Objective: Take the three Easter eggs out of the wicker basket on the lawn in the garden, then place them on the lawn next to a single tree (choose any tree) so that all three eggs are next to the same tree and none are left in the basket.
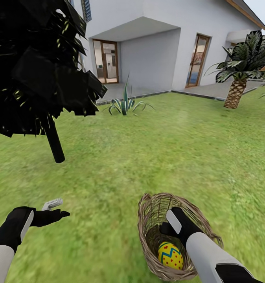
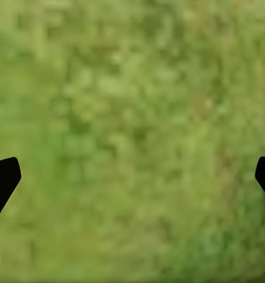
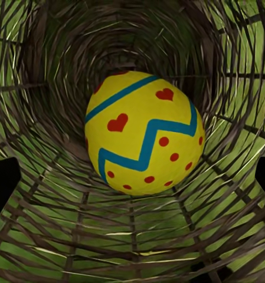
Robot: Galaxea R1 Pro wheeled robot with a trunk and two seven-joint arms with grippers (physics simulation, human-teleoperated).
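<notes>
The wicker basket (image 1: 146, 208) stands on the lawn (image 1: 156, 149) near my feet. One yellow Easter egg (image 1: 170, 255) with red dots and a blue zigzag lies inside it. My right gripper (image 1: 166, 230) reaches down into the basket. In the right wrist view the egg (image 3: 141, 132) rests on the woven basket wall (image 3: 49, 59), between and just beyond the open right gripper (image 3: 132, 177). My left gripper (image 1: 58, 209) hovers open and empty over grass to the left. In the left wrist view the left gripper (image 2: 132, 177) has bare lawn (image 2: 132, 88) ahead. The tree is in view.
A thin black trunk (image 1: 54, 143) with all-black foliage rises at the left. A short palm (image 1: 235, 92) stands at the far right and a spiky plant (image 1: 125, 104) by the white house (image 1: 156, 43). Open grass lies between them.
</notes>
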